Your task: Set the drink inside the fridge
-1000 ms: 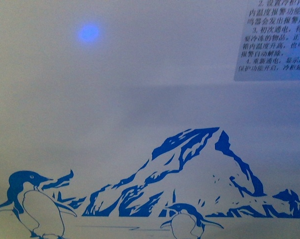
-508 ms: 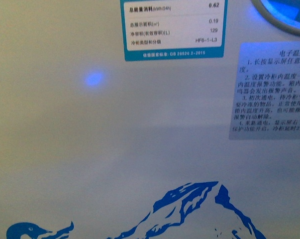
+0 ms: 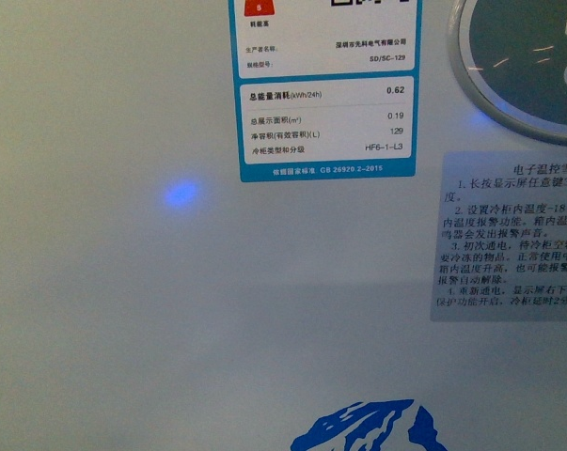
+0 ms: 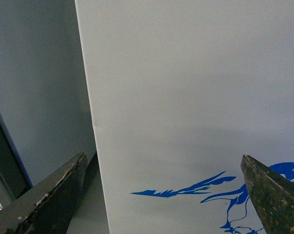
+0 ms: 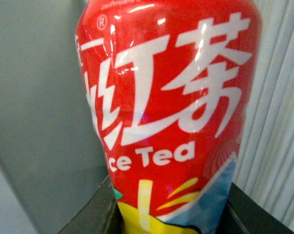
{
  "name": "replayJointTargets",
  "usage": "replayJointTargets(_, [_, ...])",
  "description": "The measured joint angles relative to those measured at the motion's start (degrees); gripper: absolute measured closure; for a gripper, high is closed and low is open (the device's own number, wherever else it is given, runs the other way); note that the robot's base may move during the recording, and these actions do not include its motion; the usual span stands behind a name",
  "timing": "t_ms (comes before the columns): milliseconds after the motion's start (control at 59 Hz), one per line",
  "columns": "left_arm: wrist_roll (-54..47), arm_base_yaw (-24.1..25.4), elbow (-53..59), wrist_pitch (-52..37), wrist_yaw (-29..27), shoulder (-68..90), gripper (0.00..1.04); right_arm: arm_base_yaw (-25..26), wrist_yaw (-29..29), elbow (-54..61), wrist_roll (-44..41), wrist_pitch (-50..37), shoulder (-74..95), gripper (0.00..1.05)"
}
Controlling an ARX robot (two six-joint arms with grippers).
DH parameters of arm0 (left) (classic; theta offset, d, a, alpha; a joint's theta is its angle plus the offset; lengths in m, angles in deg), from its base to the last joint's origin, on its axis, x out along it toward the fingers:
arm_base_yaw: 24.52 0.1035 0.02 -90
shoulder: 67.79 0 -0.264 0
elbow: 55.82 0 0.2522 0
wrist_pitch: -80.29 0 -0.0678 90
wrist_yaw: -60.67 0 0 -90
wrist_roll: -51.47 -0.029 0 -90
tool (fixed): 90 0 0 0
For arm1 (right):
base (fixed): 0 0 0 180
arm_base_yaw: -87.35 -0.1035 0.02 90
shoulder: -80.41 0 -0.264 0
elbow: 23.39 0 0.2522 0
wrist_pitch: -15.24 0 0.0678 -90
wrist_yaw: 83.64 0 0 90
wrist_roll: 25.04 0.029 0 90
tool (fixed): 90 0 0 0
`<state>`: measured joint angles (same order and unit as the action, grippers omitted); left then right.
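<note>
My left pincer [image 4: 162, 157] is hanging with its two dark fingers spread wide and nothing between them. It is facing the white front wall of the fridge [image 4: 186, 97] near its corner, where a blue penguin decal [image 4: 278, 185] is showing, and I judge I am keeping it free for the sliding lid. Seen from my body, the fridge [image 3: 123, 329] is filling everything: a blue light spot [image 3: 180, 194] is glowing at about ten o'clock, the energy label [image 3: 327, 122] is sitting at twelve, a round control dial [image 3: 527, 56] is showing at two, an instruction sticker [image 3: 513, 235] at three, and the tip of the mountain decal [image 3: 368, 427] at six. No lid or opening is showing, so I am reckoning the drink is not yet over the rim. My right pincer [image 5: 171, 214] is clamping the drink [image 5: 171, 97] low on its body, upright, one finger on each side, so the red label is rising straight out of my grip, outside the fridge.
</note>
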<state>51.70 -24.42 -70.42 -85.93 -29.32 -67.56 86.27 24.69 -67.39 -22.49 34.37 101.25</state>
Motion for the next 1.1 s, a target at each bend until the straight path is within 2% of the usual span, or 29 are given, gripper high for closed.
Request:
replayJointTargets(85, [0.0, 0.0, 0.0, 0.0, 0.0, 0.0, 0.08, -2.19, 3.74, 1.4, -0.5, -1.42, -0.24, 0.68])
replayJointTargets(373, [0.0, 0.0, 0.0, 0.0, 0.0, 0.0, 0.08, -6.84, 10.64, 6.38, -2.47, -3.56, -1.99, 0.68])
replayJointTargets(1102, [0.0, 0.0, 0.0, 0.0, 0.0, 0.0, 0.08, -7.8, 10.8, 7.26, -3.54, -3.78, -2.69, 0.68])
